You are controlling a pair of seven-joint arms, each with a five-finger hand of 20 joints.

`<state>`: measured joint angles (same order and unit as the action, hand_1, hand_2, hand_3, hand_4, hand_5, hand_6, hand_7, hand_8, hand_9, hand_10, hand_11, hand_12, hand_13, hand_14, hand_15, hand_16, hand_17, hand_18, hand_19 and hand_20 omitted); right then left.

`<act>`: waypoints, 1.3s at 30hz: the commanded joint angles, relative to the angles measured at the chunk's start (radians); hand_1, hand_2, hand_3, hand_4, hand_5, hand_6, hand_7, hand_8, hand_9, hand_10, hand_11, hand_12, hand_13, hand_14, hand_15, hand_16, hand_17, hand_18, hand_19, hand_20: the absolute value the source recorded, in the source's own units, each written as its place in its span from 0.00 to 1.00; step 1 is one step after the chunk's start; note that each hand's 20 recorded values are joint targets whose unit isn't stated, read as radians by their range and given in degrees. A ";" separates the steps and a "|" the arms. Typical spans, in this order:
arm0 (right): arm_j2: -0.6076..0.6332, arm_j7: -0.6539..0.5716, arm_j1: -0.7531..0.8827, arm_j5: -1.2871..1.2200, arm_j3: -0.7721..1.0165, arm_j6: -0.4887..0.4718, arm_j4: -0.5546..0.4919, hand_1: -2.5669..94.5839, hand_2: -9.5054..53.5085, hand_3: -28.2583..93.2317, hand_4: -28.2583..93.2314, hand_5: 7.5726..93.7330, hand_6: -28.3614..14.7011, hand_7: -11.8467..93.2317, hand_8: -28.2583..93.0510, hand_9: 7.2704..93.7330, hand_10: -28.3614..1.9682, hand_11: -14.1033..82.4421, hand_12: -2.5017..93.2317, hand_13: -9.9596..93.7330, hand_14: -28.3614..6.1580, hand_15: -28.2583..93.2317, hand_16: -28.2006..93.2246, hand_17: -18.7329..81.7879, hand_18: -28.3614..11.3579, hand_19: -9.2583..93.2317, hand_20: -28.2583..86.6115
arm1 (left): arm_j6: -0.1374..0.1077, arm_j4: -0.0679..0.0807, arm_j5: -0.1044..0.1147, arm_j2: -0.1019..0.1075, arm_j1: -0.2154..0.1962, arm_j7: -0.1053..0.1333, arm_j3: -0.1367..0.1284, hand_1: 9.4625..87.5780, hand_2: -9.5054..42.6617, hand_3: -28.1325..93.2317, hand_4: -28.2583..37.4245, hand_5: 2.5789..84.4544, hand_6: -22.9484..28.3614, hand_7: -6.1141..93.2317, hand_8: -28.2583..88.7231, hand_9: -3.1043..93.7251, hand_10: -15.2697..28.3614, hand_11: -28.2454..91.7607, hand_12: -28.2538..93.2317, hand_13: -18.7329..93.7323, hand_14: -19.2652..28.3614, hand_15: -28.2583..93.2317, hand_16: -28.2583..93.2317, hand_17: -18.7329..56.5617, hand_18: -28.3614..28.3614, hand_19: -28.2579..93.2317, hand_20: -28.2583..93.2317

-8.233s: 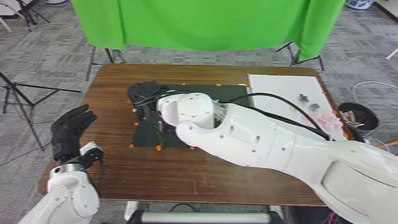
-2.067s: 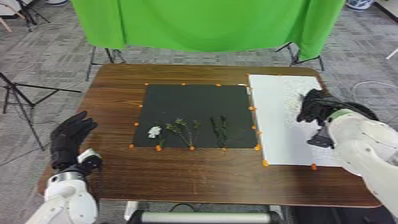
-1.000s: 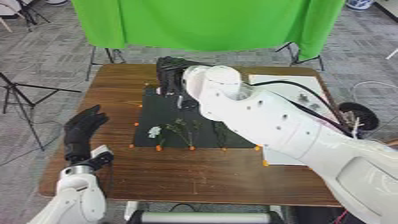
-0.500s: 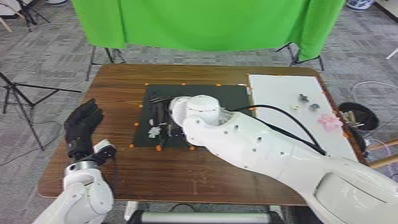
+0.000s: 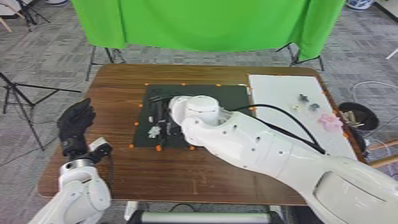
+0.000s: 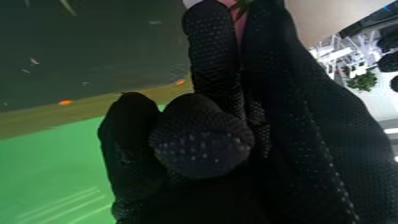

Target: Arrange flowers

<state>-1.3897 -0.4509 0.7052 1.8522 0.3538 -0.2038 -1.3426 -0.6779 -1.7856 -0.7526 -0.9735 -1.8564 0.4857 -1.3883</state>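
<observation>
Here, in the right wrist view, a pink-and-green sprig shows as a narrow strip between the fingers of the right hand, its visible length running along them, green leaf towards their tips; which way the bloom faces I cannot tell. The hand grips it above the black mat. Nearby on the mat lies a small white flower, ragged-edged. Pink blossoms, pale and ruffled, rest on the white sheet. The left hand is open at the left side of the table, fingers pointing away from the robot.
</observation>
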 commanded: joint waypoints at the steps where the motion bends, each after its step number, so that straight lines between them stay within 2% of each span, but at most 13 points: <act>1: -0.012 0.019 -0.019 0.023 -0.022 0.088 0.002 0.65 0.00 0.76 0.09 0.79 0.67 0.37 0.30 0.98 0.62 0.20 0.40 1.00 0.82 0.75 0.43 0.86 0.41 1.00 0.72 | 0.054 0.017 0.009 -0.018 0.000 -0.013 -0.013 0.95 0.50 0.64 0.80 0.55 0.47 0.37 0.14 0.42 0.60 0.43 0.33 0.49 0.63 0.36 0.24 0.51 0.65 0.44 0.47; 2: -0.012 0.018 -0.019 0.018 -0.030 0.112 0.003 0.65 0.00 0.76 0.09 0.79 0.67 0.37 0.30 0.98 0.63 0.20 0.40 1.00 0.82 0.75 0.43 0.86 0.40 1.00 0.72 | 0.067 0.020 0.013 -0.022 0.005 -0.013 -0.013 0.94 0.50 0.64 0.78 0.55 0.47 0.37 0.13 0.42 0.60 0.43 0.33 0.49 0.63 0.37 0.24 0.50 0.65 0.47 0.45; 3: -0.013 0.022 -0.015 0.016 -0.034 0.132 0.005 0.65 0.00 0.76 0.09 0.79 0.67 0.37 0.30 0.98 0.62 0.20 0.40 1.00 0.82 0.75 0.43 0.86 0.40 1.00 0.72 | 0.073 0.022 0.017 -0.023 0.008 -0.014 -0.011 0.92 0.51 0.64 0.74 0.55 0.46 0.38 0.13 0.44 0.60 0.44 0.33 0.49 0.63 0.38 0.24 0.45 0.65 0.55 0.38; 5: -0.019 0.027 -0.006 0.014 -0.036 0.157 0.015 0.65 0.00 0.76 0.09 0.79 0.67 0.37 0.30 0.98 0.62 0.20 0.40 1.00 0.82 0.75 0.43 0.86 0.40 1.00 0.72 | 0.079 0.025 0.006 -0.029 0.011 -0.023 -0.012 0.90 0.51 0.64 0.72 0.56 0.46 0.38 0.13 0.45 0.61 0.45 0.32 0.50 0.64 0.38 0.24 0.43 0.66 0.59 0.34; 7: -0.022 0.031 0.000 0.012 -0.042 0.180 0.019 0.65 0.00 0.76 0.09 0.79 0.67 0.37 0.30 0.98 0.61 0.20 0.38 1.00 0.82 0.75 0.43 0.86 0.40 1.00 0.73 | 0.091 0.027 0.007 -0.030 0.015 -0.025 -0.012 0.87 0.51 0.66 0.68 0.56 0.46 0.37 0.13 0.46 0.62 0.45 0.32 0.50 0.64 0.39 0.23 0.44 0.67 0.57 0.35; 9: -0.026 0.040 0.003 0.017 -0.050 0.200 0.025 0.65 0.00 0.76 0.09 0.79 0.67 0.37 0.30 0.98 0.61 0.19 0.38 1.00 0.82 0.76 0.43 0.86 0.40 1.00 0.73 | 0.088 0.027 0.012 -0.027 0.021 -0.017 -0.001 0.87 0.51 0.67 0.67 0.56 0.46 0.37 0.13 0.46 0.62 0.45 0.32 0.50 0.64 0.39 0.23 0.45 0.67 0.56 0.36; 10: -0.024 0.036 0.003 0.010 -0.055 0.214 0.024 0.65 0.00 0.76 0.09 0.79 0.68 0.37 0.30 0.98 0.61 0.19 0.37 1.00 0.82 0.76 0.43 0.86 0.40 1.00 0.73 | 0.100 0.034 0.004 -0.031 0.030 -0.025 -0.004 0.86 0.51 0.67 0.67 0.56 0.47 0.37 0.13 0.46 0.62 0.45 0.32 0.50 0.64 0.39 0.23 0.45 0.67 0.55 0.36; 14: -0.031 0.042 0.011 0.019 -0.065 0.257 0.040 0.66 0.00 0.75 0.09 0.79 0.68 0.37 0.29 0.98 0.61 0.19 0.37 1.00 0.82 0.76 0.42 0.86 0.40 1.00 0.73 | 0.101 0.038 0.006 -0.033 0.046 -0.024 0.014 0.85 0.51 0.67 0.67 0.57 0.47 0.37 0.13 0.47 0.62 0.45 0.33 0.50 0.64 0.39 0.23 0.46 0.67 0.54 0.38; 15: -0.030 0.039 0.010 0.018 -0.071 0.268 0.045 0.66 0.00 0.75 0.08 0.79 0.68 0.37 0.29 0.97 0.61 0.19 0.36 1.00 0.82 0.76 0.42 0.86 0.40 1.00 0.73 | 0.110 0.042 0.001 -0.037 0.052 -0.031 0.014 0.85 0.51 0.67 0.67 0.57 0.47 0.37 0.13 0.47 0.62 0.45 0.33 0.50 0.64 0.39 0.23 0.46 0.67 0.53 0.38; 19: -0.030 0.036 0.014 0.032 -0.086 0.303 0.069 0.66 0.00 0.75 0.08 0.78 0.68 0.37 0.29 0.96 0.61 0.18 0.34 1.00 0.82 0.76 0.42 0.86 0.40 1.00 0.73 | 0.110 0.038 -0.004 -0.038 0.058 -0.033 0.032 0.84 0.50 0.68 0.66 0.57 0.47 0.37 0.13 0.47 0.62 0.45 0.32 0.50 0.64 0.39 0.23 0.47 0.67 0.51 0.41; 28: -0.026 0.023 0.012 0.059 -0.100 0.335 0.098 0.65 0.00 0.75 0.08 0.77 0.69 0.38 0.29 0.93 0.62 0.17 0.32 1.00 0.81 0.76 0.42 0.86 0.40 1.00 0.73 | 0.140 0.055 -0.020 -0.048 0.071 -0.053 0.026 0.82 0.50 0.69 0.65 0.57 0.47 0.36 0.13 0.47 0.62 0.46 0.32 0.50 0.64 0.40 0.23 0.48 0.67 0.49 0.42; 35: -0.025 0.014 0.015 0.060 -0.094 0.314 0.095 0.65 0.00 0.75 0.09 0.76 0.70 0.35 0.28 0.88 0.59 0.18 0.31 1.00 0.81 0.74 0.43 0.86 0.40 1.00 0.71 | 0.130 0.042 -0.014 -0.044 0.056 -0.048 0.031 0.80 0.49 0.71 0.63 0.57 0.47 0.36 0.13 0.48 0.62 0.46 0.32 0.51 0.64 0.40 0.23 0.50 0.68 0.44 0.44; 39: -0.023 0.005 0.012 0.052 -0.087 0.296 0.090 0.63 0.00 0.74 0.09 0.73 0.71 0.33 0.28 0.85 0.57 0.20 0.29 1.00 0.81 0.73 0.43 0.85 0.40 1.00 0.71 | 0.132 0.041 -0.014 -0.044 0.054 -0.051 0.028 0.79 0.49 0.72 0.62 0.58 0.47 0.36 0.13 0.48 0.62 0.46 0.32 0.51 0.65 0.40 0.22 0.51 0.68 0.43 0.45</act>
<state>-1.4143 -0.4305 0.7235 1.8961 0.2541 0.1179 -1.2453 -0.5499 -1.7372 -0.7645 -1.0131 -1.7900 0.4424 -1.3619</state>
